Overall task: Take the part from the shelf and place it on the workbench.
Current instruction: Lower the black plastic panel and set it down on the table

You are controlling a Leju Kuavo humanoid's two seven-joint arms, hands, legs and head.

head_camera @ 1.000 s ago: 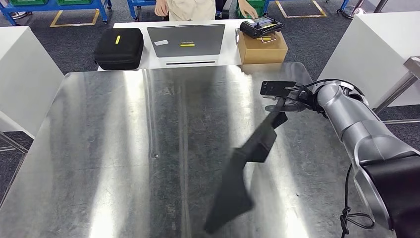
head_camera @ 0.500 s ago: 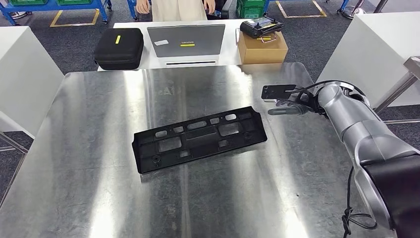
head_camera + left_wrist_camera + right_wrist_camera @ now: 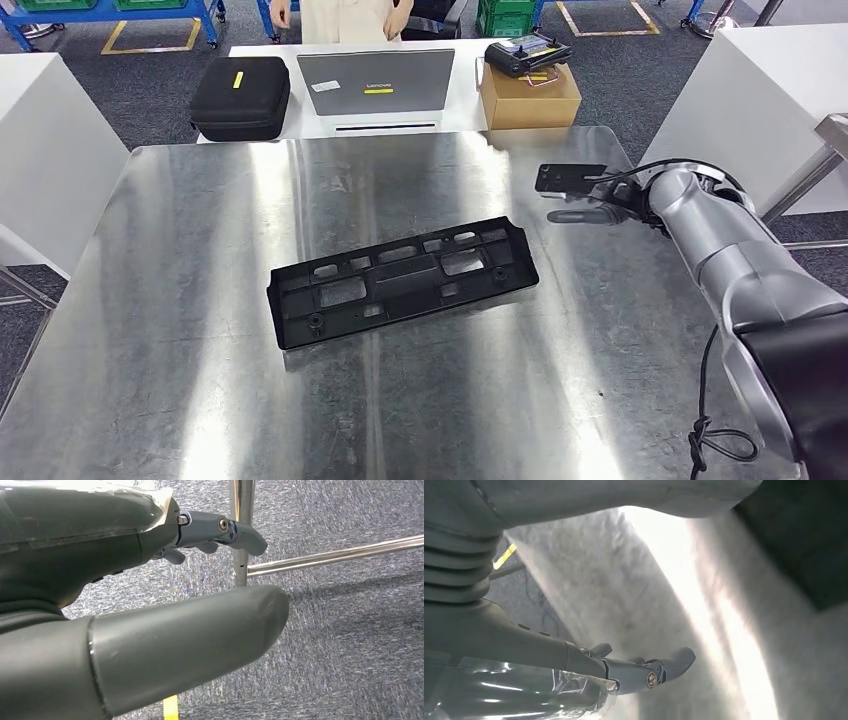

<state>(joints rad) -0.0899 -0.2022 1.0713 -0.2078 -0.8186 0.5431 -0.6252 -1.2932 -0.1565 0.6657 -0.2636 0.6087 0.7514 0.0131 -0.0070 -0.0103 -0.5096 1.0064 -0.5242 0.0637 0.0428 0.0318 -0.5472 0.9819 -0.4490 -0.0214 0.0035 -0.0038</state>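
my right hand (image 3: 585,207): fingers spread, holding nothing | long black plastic part (image 3: 402,280): flat on shiny metal workbench (image 3: 180,300), apart from hand | my left hand (image 3: 150,595): fingers spread, holding nothing

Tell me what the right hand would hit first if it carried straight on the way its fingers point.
Probably nothing: the right hand points left above the workbench, beyond the black part. Height is unclear.

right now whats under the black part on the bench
The black part lies flat on the steel workbench; bare metal shows through its cutouts. Anything beneath its solid sections is covered. The right hand is off to the side, apart from it.
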